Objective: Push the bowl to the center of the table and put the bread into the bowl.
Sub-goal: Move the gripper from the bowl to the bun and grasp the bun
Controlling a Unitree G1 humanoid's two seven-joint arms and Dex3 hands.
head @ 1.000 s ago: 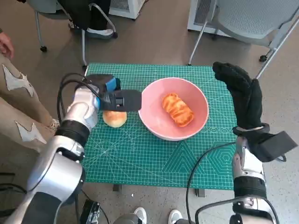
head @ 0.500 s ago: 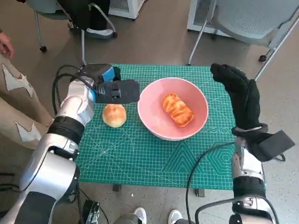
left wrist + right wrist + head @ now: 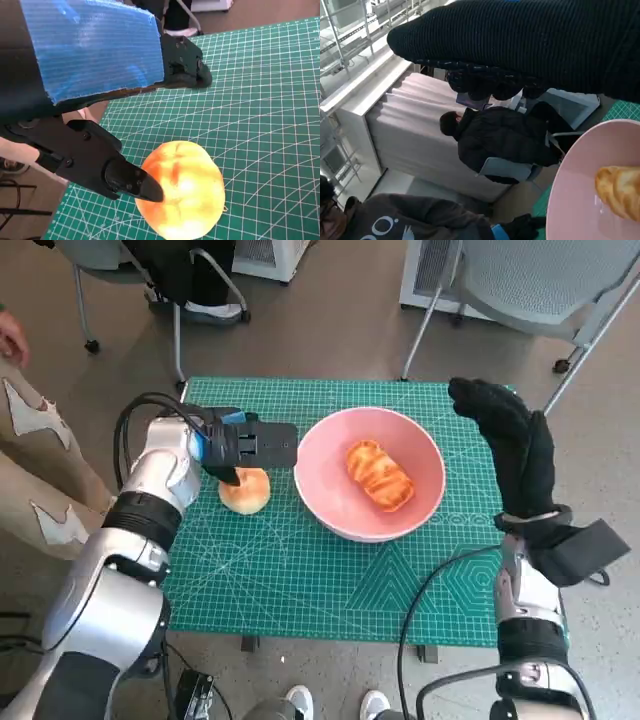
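I noted the left robot hand (image 3: pixel 243 448) hovering over one round bun (image 3: pixel 245 489), fingers (image 3: pixel 127 179) spread, empty. The right robot hand (image 3: pixel 510 440) stood raised, open, beside one pink bowl (image 3: pixel 330 510) containing one pastry (image 3: pixel 380 474).

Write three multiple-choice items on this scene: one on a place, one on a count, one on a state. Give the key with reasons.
1. Where is the round bun?
A. in the bowl
B. on the mat beside the bowl
C. on the floor

2. How many pieces of bread show?
A. one
B. two
C. four

3. What is the right hand holding?
A. nothing
B. the bun
C. the bowl's rim

Key: B, it lies on the green mat by the left hand; B, the bun plus the pastry in the pink bowl; A, it is raised beside the bowl, empty.
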